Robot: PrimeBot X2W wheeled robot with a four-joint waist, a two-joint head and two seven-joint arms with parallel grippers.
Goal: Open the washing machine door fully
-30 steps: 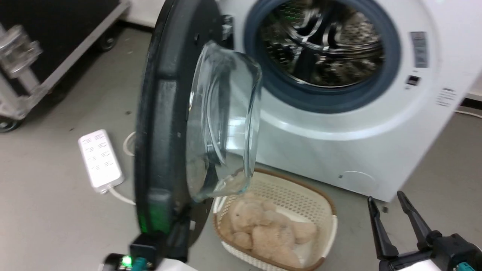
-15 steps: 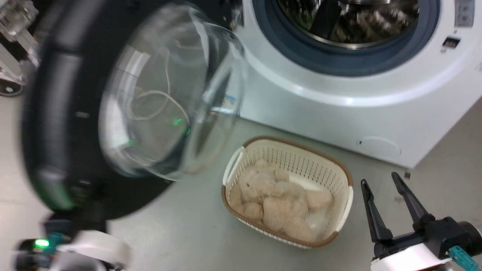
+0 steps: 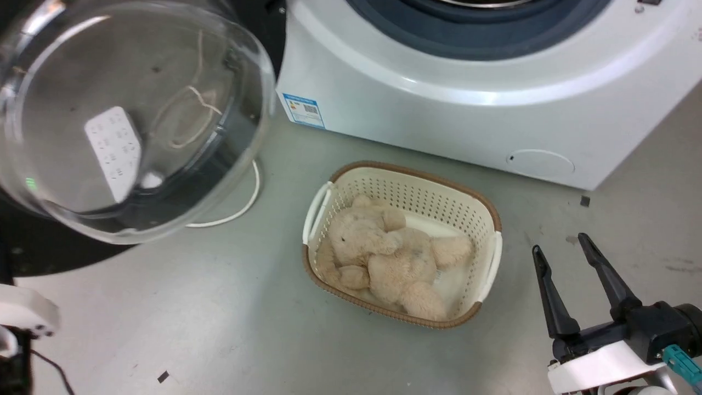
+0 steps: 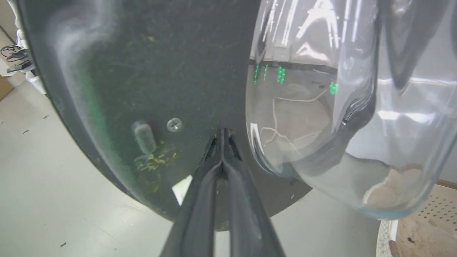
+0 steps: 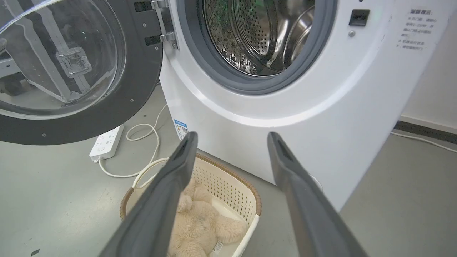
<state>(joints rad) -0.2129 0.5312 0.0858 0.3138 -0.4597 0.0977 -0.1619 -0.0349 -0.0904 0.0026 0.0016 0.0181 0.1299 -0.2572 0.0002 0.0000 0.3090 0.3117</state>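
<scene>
1. Head view
   - The washing machine door (image 3: 131,120) stands open on the hinge side of the washing machine (image 3: 439,120). Its clear glass bowl faces the camera.
   - A power strip (image 3: 112,151) and its white cable show through the glass, on the floor beside the washing machine.
   - A cream basket (image 3: 417,174) holding a plush toy (image 3: 384,258) sits on the floor just in front of the washing machine.
   - The right gripper (image 3: 559,243) hangs in front of the washing machine, well apart from it. Its fingers are spread and hold nothing.

2. Left wrist view
   - The left gripper (image 4: 222,134) has its two fingers pressed together with nothing between them. The tips appear to touch the door's black inner face, just beside the glass bowl and near a screw (image 4: 174,124).

3. Right wrist view
   - The drum (image 5: 257,35) opening of the washing machine is fully exposed.
   - The door hangs from the hinge (image 5: 162,21), turned well away from the opening.
   - The fingers are set wide and frame the washing machine's lower front.

4. Task status (judgement)
   - Done: the door is unlatched and swung wide.
   - Left: at most a final push to the hinge stop. Whether the stop is reached cannot be told.
</scene>
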